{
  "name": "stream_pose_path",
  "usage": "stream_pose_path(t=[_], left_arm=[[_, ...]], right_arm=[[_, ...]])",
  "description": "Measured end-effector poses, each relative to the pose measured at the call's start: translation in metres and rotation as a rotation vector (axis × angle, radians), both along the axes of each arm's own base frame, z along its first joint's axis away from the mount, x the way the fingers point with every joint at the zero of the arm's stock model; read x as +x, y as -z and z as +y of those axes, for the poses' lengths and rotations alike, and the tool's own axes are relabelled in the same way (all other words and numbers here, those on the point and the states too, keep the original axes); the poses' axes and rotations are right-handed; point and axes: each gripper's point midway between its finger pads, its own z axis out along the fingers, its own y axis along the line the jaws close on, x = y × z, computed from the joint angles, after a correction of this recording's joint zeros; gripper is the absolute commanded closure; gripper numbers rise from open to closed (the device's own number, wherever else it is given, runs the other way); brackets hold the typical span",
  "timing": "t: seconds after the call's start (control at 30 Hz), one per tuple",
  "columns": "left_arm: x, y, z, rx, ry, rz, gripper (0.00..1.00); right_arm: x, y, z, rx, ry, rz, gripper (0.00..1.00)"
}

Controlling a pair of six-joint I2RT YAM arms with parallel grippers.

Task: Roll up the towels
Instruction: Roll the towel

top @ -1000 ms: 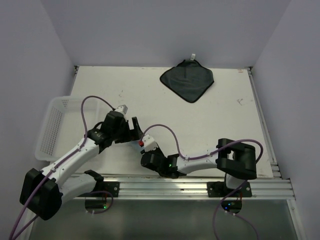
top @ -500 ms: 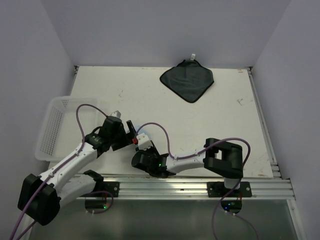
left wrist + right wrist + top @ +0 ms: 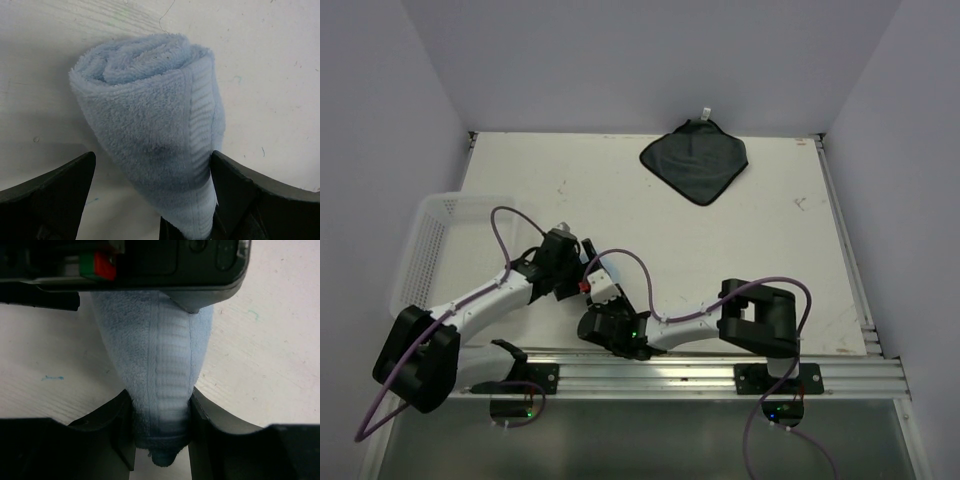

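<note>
The light blue towel is rolled into a thick tube on the white table. My left gripper is open and straddles one end of the roll; its right finger touches the cloth and a gap shows at the left finger. My right gripper is shut on the roll's other end. In the top view the two grippers, left and right, meet and hide the roll. The dark grey towel lies flat at the far edge, its white tag pointing away.
A white mesh basket stands at the table's left edge, close to my left arm. The left gripper's body fills the top of the right wrist view. An aluminium rail runs along the near edge.
The right gripper has shifted slightly left, closer to the left one. The left gripper has come down and the right wrist has moved further left under it.
</note>
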Motion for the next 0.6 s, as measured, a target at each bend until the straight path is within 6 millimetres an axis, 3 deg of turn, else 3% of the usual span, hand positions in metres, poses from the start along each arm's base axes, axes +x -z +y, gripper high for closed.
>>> stream_pose_path(t=[0.4, 0.6], left_arm=[[0.008, 0.016, -0.007, -0.006, -0.014, 0.032, 0.00], [0.013, 0.014, -0.012, -0.026, -0.015, 0.022, 0.09]], right_arm=[[-0.001, 0.001, 0.007, -0.003, -0.009, -0.041, 0.89], [-0.003, 0.001, 0.013, 0.007, -0.024, -0.055, 0.89]])
